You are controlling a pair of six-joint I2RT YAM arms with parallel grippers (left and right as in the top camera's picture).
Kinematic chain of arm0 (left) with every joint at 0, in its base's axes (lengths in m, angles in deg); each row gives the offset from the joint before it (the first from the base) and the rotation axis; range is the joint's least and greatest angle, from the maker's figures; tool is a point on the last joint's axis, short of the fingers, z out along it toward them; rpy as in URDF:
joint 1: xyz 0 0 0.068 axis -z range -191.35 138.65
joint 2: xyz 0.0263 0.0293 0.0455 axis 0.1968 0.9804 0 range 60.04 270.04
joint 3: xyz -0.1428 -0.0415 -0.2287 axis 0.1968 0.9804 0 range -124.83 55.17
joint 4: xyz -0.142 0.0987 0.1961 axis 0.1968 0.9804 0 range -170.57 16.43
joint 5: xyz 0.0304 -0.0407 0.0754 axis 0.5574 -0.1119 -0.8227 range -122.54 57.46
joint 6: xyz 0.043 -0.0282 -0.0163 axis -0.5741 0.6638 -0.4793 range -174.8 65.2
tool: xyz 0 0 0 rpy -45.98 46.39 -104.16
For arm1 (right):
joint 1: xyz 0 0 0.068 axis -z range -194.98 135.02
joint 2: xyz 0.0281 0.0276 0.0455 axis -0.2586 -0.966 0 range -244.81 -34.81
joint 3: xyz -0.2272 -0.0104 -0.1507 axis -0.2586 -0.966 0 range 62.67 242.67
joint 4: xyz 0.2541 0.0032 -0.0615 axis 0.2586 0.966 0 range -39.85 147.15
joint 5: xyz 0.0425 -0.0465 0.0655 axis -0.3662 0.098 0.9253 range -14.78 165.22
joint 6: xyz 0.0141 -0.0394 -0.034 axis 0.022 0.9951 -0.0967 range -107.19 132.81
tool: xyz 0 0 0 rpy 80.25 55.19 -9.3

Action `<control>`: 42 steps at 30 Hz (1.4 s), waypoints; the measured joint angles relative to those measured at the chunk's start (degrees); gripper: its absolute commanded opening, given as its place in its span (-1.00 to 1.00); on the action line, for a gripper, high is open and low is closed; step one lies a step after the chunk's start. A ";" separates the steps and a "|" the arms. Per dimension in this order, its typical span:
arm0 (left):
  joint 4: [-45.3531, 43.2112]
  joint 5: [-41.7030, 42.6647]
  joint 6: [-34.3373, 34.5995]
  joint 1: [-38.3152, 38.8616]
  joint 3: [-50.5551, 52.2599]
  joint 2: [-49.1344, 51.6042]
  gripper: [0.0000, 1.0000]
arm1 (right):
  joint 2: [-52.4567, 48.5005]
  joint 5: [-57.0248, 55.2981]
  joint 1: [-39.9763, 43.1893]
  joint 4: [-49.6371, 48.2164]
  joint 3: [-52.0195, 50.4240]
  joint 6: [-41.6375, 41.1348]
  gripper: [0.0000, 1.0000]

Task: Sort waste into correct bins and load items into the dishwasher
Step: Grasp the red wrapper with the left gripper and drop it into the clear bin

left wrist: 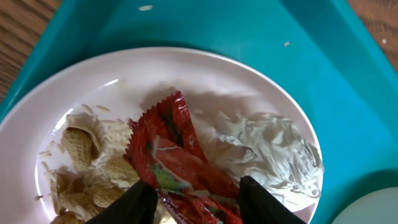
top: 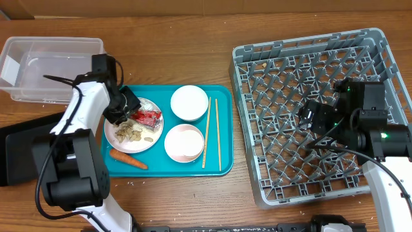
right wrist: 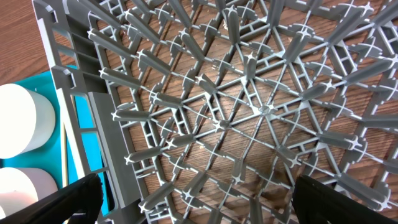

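Note:
My left gripper (top: 127, 103) (left wrist: 199, 208) is closing low over the white plate (top: 122, 138) (left wrist: 124, 74), its fingers straddling the red crinkled wrapper (top: 148, 117) (left wrist: 174, 155). A crumpled whitish scrap (left wrist: 267, 149) lies behind the wrapper and beige food bits (top: 132, 132) (left wrist: 81, 168) to its left. An orange carrot (top: 127, 159), two white bowls (top: 189, 102) (top: 184, 142) and wooden chopsticks (top: 206, 132) lie on the teal tray (top: 225, 129). My right gripper (top: 313, 119) (right wrist: 202, 202) is open and empty over the grey dish rack (top: 309, 187) (right wrist: 249, 93). The cup is out of view.
The clear tub (top: 51, 67) stands at the far left, with the black tray (top: 16, 151) in front of it. The rack's left wall (right wrist: 93, 124) lies between my right gripper and the teal tray. The bowls also show in the right wrist view (right wrist: 18, 118).

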State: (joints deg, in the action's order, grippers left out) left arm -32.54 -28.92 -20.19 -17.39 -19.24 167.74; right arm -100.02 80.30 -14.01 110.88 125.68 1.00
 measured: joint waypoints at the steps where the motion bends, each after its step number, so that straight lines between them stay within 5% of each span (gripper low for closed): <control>1: 0.02 -0.31 0.00 0.28 0.00 0.00 -0.10 | 0.00 -0.02 0.00 0.00 0.00 0.00 1.00; 6: 0.11 -1.16 -0.02 0.83 0.00 0.00 -0.20 | 0.00 0.00 0.00 0.00 0.00 0.02 1.00; 13: 0.13 -1.77 0.07 0.83 0.00 0.00 -0.92 | 0.00 -0.02 0.00 0.00 0.00 0.00 1.00; 22: 3.50 -1.75 -0.04 0.83 -1.16 0.00 -0.92 | 0.00 0.00 0.00 0.04 0.00 0.00 1.00; 32: 14.93 -6.47 -2.01 0.81 -18.99 -0.35 -0.92 | 0.00 0.00 0.00 0.13 0.00 0.00 1.00; 42: 0.55 -20.35 -2.21 -4.09 -28.39 -1.95 -0.92 | 0.00 -0.02 0.00 0.20 0.00 -0.02 1.00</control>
State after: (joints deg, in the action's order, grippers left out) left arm -31.99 -49.27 -22.40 -21.48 -47.63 165.80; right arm -100.02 80.28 -14.01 111.07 125.68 0.97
